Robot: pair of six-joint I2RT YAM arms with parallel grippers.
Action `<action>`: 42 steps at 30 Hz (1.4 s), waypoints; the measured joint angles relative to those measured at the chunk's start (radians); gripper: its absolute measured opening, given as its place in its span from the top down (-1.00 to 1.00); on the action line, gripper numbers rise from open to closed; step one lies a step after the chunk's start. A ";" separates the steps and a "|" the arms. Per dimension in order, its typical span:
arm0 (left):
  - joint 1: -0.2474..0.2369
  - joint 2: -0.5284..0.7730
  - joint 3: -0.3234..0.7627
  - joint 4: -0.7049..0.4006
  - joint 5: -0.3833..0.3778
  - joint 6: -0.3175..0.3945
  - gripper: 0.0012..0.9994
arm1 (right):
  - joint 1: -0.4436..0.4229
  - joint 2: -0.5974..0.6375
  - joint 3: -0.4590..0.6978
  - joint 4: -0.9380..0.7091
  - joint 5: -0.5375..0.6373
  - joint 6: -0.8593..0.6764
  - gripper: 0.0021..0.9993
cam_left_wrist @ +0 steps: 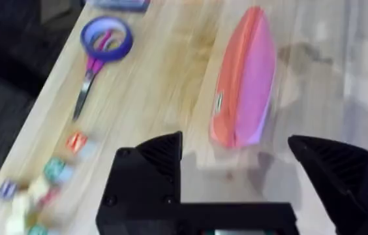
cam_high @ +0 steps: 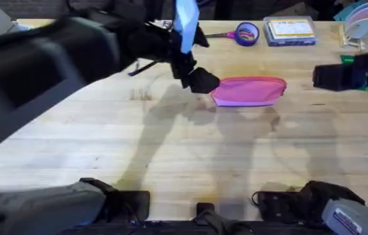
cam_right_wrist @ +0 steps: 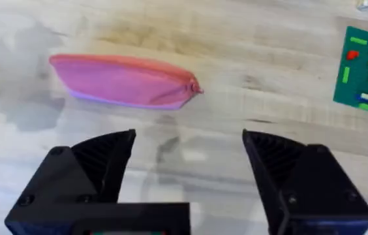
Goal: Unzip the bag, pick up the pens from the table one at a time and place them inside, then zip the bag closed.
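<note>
The left gripper (cam_left_wrist: 236, 166) hangs above the bench (cam_high: 171, 156) with its fingers (cam_left_wrist: 151, 163) apart and nothing between them. Just past the fingertips lies the bag (cam_left_wrist: 243, 78), a pink pouch stretched lengthwise away from them, its near end close to the gap between the fingers but not touching either one. Its zipper edge faces up and looks shut. Farther off, to the side of one finger, lie purple-handled scissors (cam_left_wrist: 99, 52) near the bench edge, and a few small coloured bricks (cam_left_wrist: 53, 170) are scattered nearer that finger.

The right gripper (cam_right_wrist: 187, 153) also hovers over bare bench, fingers (cam_right_wrist: 102, 156) spread wide and empty. The bag (cam_right_wrist: 122, 81) lies crosswise beyond them, set more toward one finger than the other, well clear of both. Past the other finger, off to the side, sits a green plate (cam_right_wrist: 367, 72) with small bricks on it.

From overhead the bag (cam_high: 249, 91) rests flat on the far half of the bench. The left gripper (cam_high: 200, 79) is just beside one end of it, and the right arm (cam_high: 353, 75) is held near the other end, apart from it. Behind the bag stand the scissors (cam_high: 243, 32) and a clear box (cam_high: 290, 31) with a yellow label.
</note>
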 joint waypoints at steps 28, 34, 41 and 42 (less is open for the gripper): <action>0.000 -0.404 0.000 -0.392 -0.346 -0.425 -0.99 | 0.003 -0.113 0.000 -0.143 -0.114 0.023 -1.00; 0.000 -0.404 0.000 -0.392 -0.349 -0.432 -0.99 | 0.003 -0.113 0.000 -0.149 -0.114 0.024 -1.00; 0.000 -0.404 0.000 -0.392 -0.350 -0.432 -0.99 | 0.003 -0.113 0.000 -0.152 -0.114 0.024 -1.00; 0.000 -0.404 0.000 -0.392 -0.350 -0.432 -0.99 | 0.003 -0.113 0.000 -0.152 -0.114 0.024 -1.00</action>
